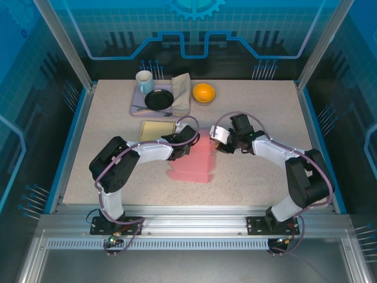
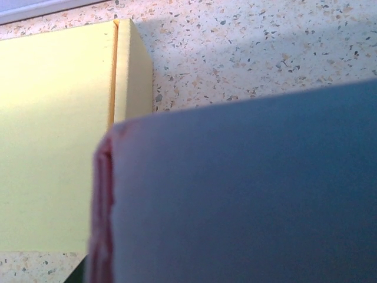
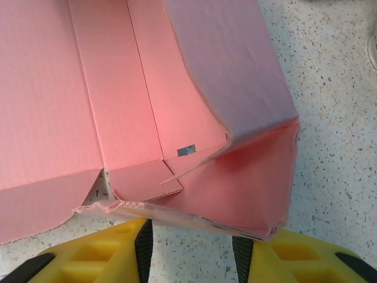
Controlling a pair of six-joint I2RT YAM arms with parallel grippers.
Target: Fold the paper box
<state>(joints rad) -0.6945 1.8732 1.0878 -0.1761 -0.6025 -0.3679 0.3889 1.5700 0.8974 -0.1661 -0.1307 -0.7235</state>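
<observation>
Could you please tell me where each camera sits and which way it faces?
Top external: above and behind the arm bases, looking down at the table; both arms show, left tool and right tool at the pink paper box.
Left wrist: low beside the box, facing its shaded panel close up, yellow cardboard box beyond.
Right wrist: on the right arm, looking down into the box's folded corner; its yellow fingers at the bottom edge.
Shared: top external and left wrist both see the yellow cardboard box.
</observation>
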